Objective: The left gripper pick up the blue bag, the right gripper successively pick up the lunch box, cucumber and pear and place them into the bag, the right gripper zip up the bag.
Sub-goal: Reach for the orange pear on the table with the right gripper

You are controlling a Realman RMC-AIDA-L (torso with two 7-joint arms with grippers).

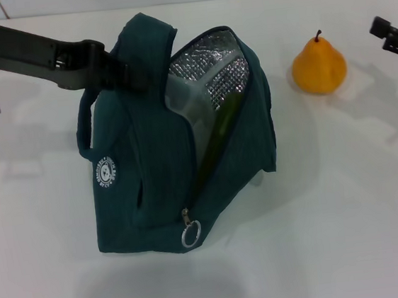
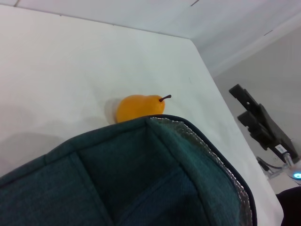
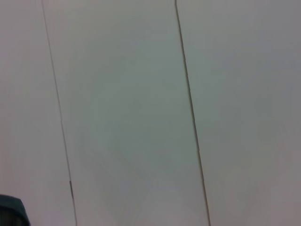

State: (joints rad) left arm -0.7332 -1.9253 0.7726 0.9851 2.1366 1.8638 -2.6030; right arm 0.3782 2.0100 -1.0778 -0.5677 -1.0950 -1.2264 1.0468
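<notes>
A: Left pincer (image 1: pixel 128 69), upper left of head view?
B: Clamped on the blue bag (image 1: pixel 153 189) at its top handle; bag at frame centre on the white table (image 1: pixel 348 211), mouth open, foil lining showing.
A: Contents?
B: Cucumber (image 1: pixel 219 136) leaning inside; lunch box (image 1: pixel 183 101) behind it.
A: Pear (image 1: pixel 318 64)?
B: Upper right, on the table, apart from the bag; right pincer (image 1: pixel 392 35) at the right edge just beyond it, open and empty.
</notes>
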